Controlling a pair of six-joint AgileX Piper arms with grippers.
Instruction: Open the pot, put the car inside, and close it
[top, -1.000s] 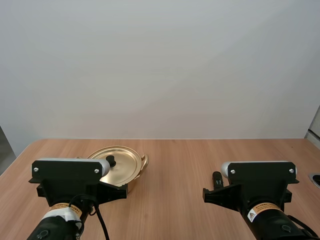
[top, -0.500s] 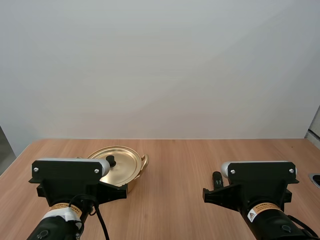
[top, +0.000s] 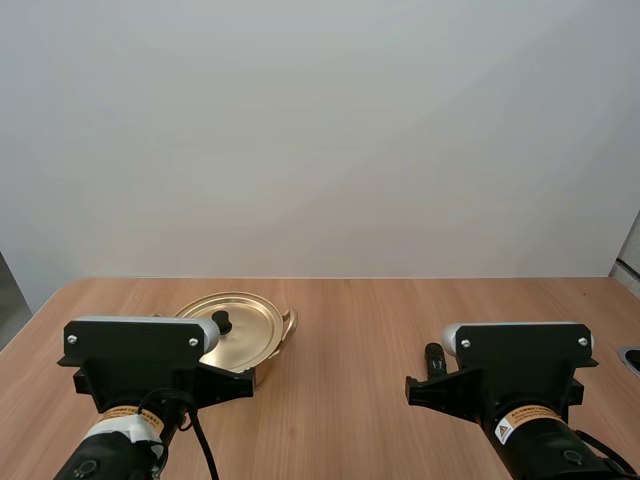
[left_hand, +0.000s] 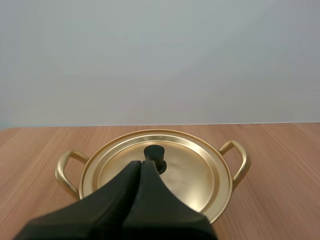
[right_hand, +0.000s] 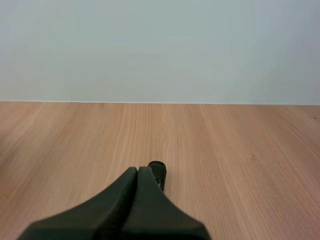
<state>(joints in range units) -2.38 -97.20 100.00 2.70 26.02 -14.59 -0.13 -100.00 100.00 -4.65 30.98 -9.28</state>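
**Nothing gripped, nothing opened yet**

High view: I see the gold pot (top: 291, 322) on the table (top: 360, 310) with its lid (top: 250, 330) on, just ahead of my left arm. A small black thing that I take for the car (top: 434, 356) lies near my right arm, well apart from the pot.

Left wrist view: my left hand (left_hand: 141, 164) has its fingers pressed together into one dark wedge, holding nothing. The lid's black knob (left_hand: 155, 152) sits just beyond the tip, slightly to its right; I cannot tell whether they touch.

Right wrist view: my right hand (right_hand: 138, 171) is likewise closed on nothing. The car lies just past its tip, slightly to the right.
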